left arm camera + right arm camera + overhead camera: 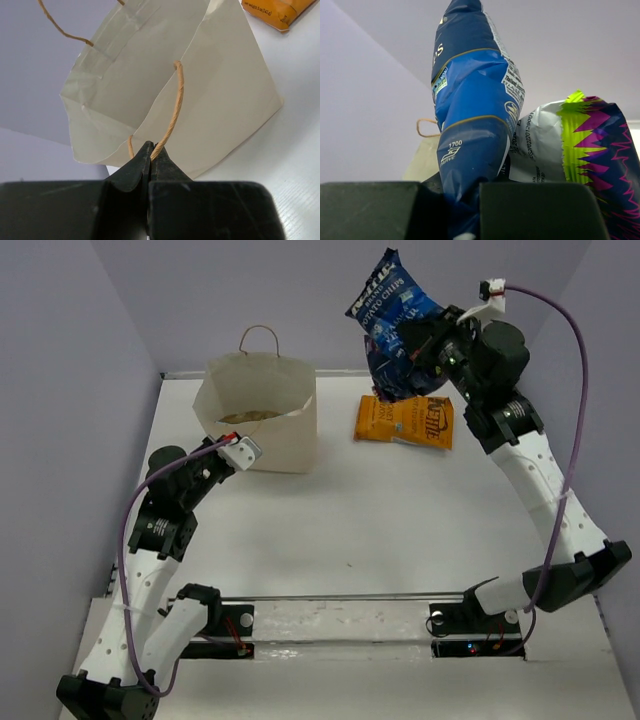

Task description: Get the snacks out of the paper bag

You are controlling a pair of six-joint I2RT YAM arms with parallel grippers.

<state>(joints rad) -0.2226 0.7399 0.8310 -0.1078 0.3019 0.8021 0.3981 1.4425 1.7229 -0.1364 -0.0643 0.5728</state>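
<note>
The cream paper bag [262,425] stands upright at the back left, its mouth open, with something tan showing inside. My left gripper [240,451] is shut on its near brown loop handle [175,100], at the bag's front [210,100]. My right gripper [425,352] is raised at the back right, shut on the bottom end of a dark blue snack bag [392,320] that stands up above the fingers [470,125]. A purple and lime packet [590,150] sits right beside it; I cannot tell if it is gripped. An orange chip bag [404,422] lies flat on the table below.
Lilac walls close the back and both sides of the white table [380,520]. The orange bag's corner shows at the top right of the left wrist view [275,10]. The paper bag's rim and far handle show low left in the right wrist view [424,159].
</note>
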